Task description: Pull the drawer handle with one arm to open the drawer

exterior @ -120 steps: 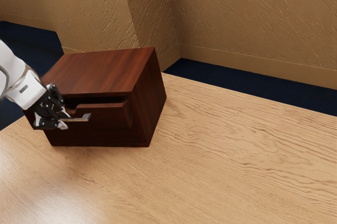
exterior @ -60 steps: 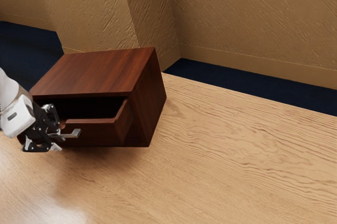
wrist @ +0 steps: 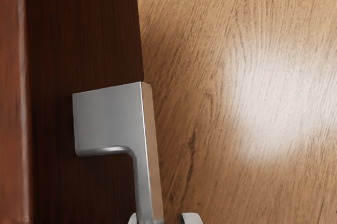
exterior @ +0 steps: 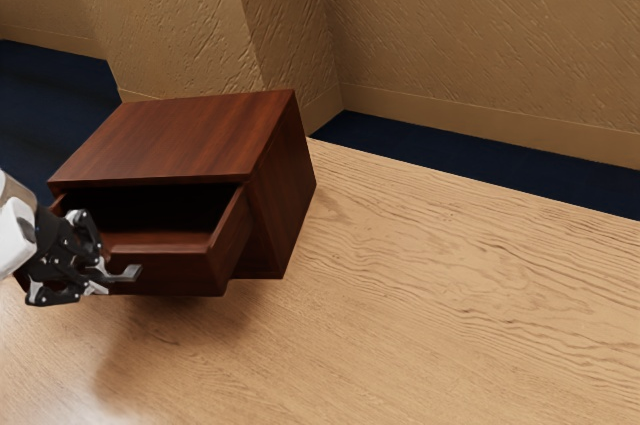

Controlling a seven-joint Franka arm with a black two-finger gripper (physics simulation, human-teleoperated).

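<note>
Handle: grey metal handle point(exterior: 125, 272) fixed on the drawer's front face, sticking out toward the exterior view's left. The wrist view shows it as a flat plate with a narrow bar running toward the hand.
Drawer: dark wood drawer point(exterior: 225, 240) stands partway out of its box, with the inside floor exposed and nothing seen in it.
Gripper: black gripper point(exterior: 103, 273) sits at the handle's outer end. In the wrist view a pale fingertip shows on each side of the bar, so it reads as clamped on the handle.
Arm: white arm point(exterior: 12, 233) enters at the exterior view's left edge, low.
Cabinet: reddish-brown cabinet point(exterior: 190, 135) sits flat on the table near the back corner.
Table: light wood-grain table point(exterior: 450, 295), with a glossy highlight below the drawer.
Surroundings: tan textured wall point(exterior: 450, 25) and dark blue floor point(exterior: 470, 160) behind the table.
</note>
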